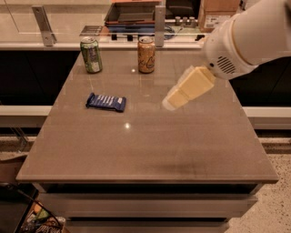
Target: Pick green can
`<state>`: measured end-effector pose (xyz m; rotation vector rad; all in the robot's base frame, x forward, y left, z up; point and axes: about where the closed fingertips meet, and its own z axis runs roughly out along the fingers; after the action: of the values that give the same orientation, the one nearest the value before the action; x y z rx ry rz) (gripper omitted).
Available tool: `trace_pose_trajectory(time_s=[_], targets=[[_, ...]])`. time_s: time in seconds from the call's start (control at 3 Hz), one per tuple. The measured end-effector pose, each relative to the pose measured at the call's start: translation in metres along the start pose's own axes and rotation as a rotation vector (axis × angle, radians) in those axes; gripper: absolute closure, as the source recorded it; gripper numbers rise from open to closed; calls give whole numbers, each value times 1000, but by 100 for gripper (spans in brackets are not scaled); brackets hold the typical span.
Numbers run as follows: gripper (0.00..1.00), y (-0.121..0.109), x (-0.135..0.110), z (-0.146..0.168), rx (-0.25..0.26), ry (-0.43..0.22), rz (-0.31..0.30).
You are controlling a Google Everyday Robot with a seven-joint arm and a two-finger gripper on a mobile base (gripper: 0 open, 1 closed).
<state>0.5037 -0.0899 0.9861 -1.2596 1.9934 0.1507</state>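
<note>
**Gripper over mid-table, green can untouched at far left**

Green-and-white printed drink can with a silver top (91, 55) stands upright near the far-left corner of the brown glossy tabletop (150, 150). Nothing touches it.

An orange-tan drink can of the same size (146, 55) is also upright, in the same back row. It sits to the right of the green can, with a clear gap between them.

A flat dark-blue snack-bar wrapper with pale lettering (106, 102) lies on the table nearer the camera than both cans. It is roughly between them, a bit left of centre, and apart from each.

The cream-coloured two-finger gripper (172, 102) hangs in the air above the middle-right part of the table, angled down and to the left. It is well apart from the green can and nearer the orange-tan can, touching neither, and it holds nothing. Cannot tell whether the pincer is spread or pressed together.

The bulky white robot arm (254, 32) enters from the upper right, with a round vented housing just behind the gripper.

Behind the table are a pale counter ledge (27, 44) with a metal bracket (43, 25), a dark tray (132, 11) and what looks like a cardboard box (218, 13).
</note>
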Motion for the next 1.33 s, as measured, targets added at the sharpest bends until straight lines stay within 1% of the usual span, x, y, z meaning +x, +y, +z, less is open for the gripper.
trace_pose_trajectory(time_s=[0.33, 0.67, 1.0, 1.33], targets=[[0, -10, -35, 38, 43, -77, 42], [0, -10, -35, 38, 43, -77, 42], [0, -16, -45, 48, 44, -111, 40], [0, -14, -59, 73, 31, -158, 36]])
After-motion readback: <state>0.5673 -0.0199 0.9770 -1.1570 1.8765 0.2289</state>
